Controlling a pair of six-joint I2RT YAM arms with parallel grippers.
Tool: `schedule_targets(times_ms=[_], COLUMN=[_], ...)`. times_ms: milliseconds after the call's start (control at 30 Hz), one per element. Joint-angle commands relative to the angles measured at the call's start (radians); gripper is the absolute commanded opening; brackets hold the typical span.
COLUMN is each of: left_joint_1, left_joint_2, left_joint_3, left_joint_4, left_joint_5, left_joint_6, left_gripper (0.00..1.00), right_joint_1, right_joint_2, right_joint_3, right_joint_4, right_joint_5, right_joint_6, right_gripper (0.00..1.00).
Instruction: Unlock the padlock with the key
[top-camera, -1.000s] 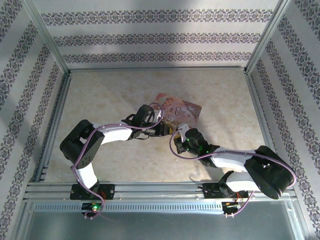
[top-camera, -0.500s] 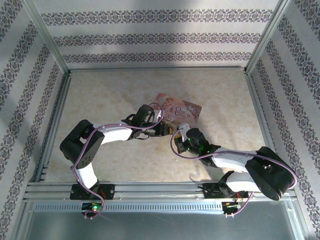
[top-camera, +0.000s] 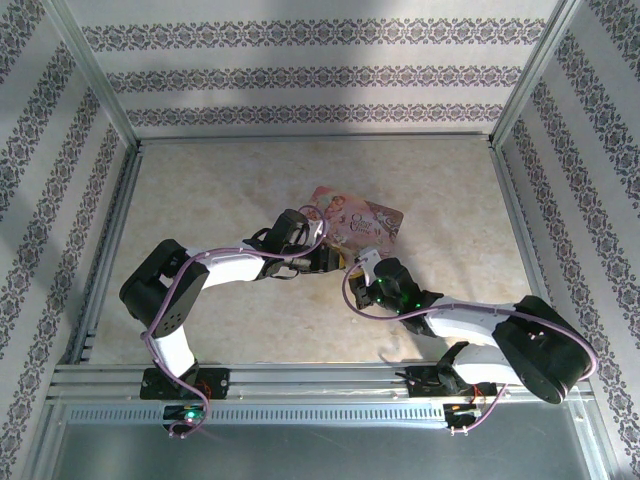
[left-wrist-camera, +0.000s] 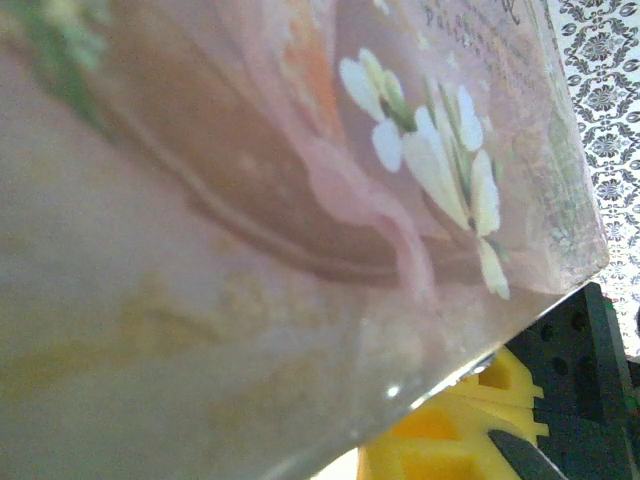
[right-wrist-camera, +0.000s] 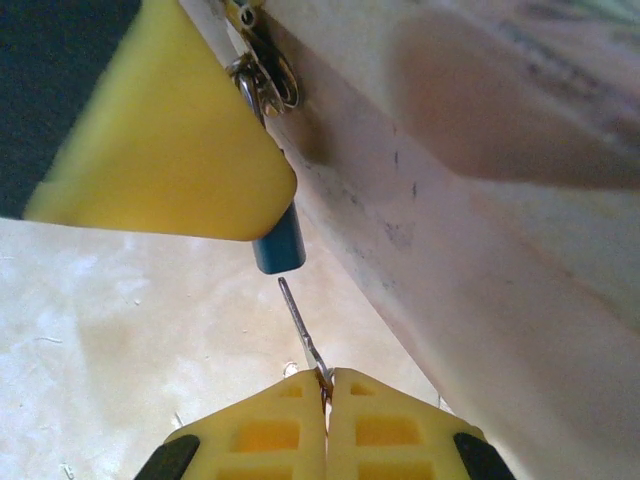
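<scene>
The blue-teal padlock hangs by its metal shackle from the clasp on the pink tin. Its body pokes out under a yellow finger of my left gripper, which grips it. My right gripper is shut on the thin silvery key. The key's tip points up at the padlock's underside, a small gap below it. In the left wrist view the tin sits very close, with one yellow finger at the bottom right.
The pink illustrated tin lies mid-table, just beyond both grippers, which meet at its near edge. Beige tabletop lies all around it. Metal frame rails run along the near edge, and patterned walls enclose the table.
The right wrist has shifted very slightly to the right. The left arm and the tin have not moved.
</scene>
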Motion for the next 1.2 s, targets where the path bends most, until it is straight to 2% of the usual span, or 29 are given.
schedule_targets(times_ms=[0,1167], left_joint_1=[-0.014,-0.014], left_joint_2=[-0.039,-0.036], left_joint_3=[0.015,0.007], left_joint_4=[0.02,0.035], left_joint_5=[0.021,0.025], left_joint_6=[-0.004,-0.017], left_gripper=[0.19,0.18], right_joint_1=[-0.008,0.003], right_joint_2=[-0.02,0.111], right_joint_3=[-0.009,0.042], right_joint_4=[0.026,0.246], right_joint_5=[-0.013,-0.011], right_joint_6=[0.019,0.049], right_gripper=[0.0,0.0])
